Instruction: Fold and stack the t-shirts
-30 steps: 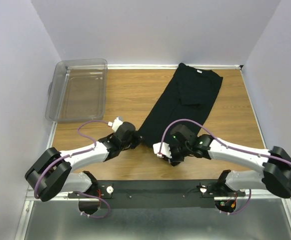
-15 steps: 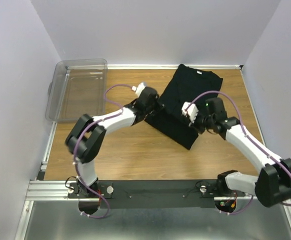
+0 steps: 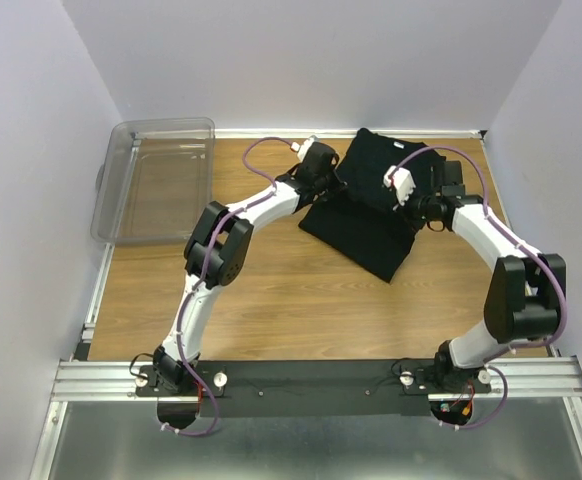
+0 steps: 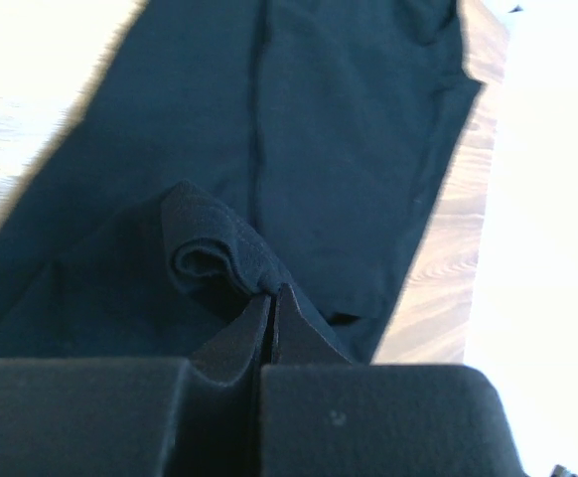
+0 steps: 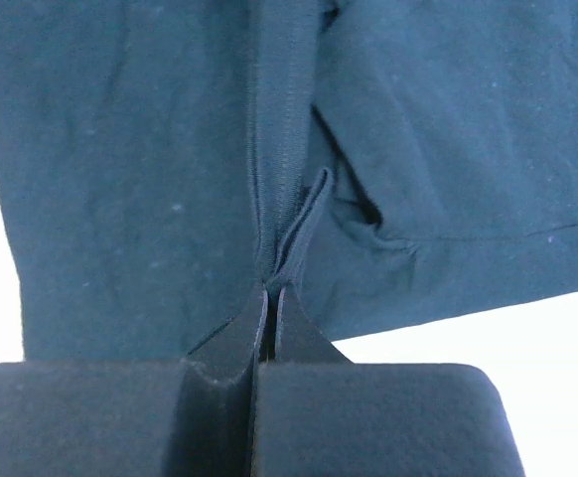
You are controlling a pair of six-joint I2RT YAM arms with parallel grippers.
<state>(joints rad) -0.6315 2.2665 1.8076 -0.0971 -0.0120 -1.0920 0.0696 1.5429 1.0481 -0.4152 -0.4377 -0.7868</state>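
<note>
While the t-shirt (image 3: pixel 366 230) lies half doubled at the far right of the table (image 3: pixel 271 290), we judge a fold in hand; our left fingers (image 4: pixel 285 324) and right fingers (image 5: pixel 287 320) each clamp a pinch of its cloth; next we must lay that edge flat, then release.

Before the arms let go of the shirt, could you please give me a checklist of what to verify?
1. Left jaws shut on the t-shirt: ok.
2. Right jaws shut on it: ok.
3. Held edge lined up with the collar: cannot tell, arms hide it.
4. Cloth smooth at left jaws: not ok, bunched.
5. T-shirt wholly on the table: not ok, a corner laps over the back rail.
6. Plastic bin apart from the cloth: ok.
</note>
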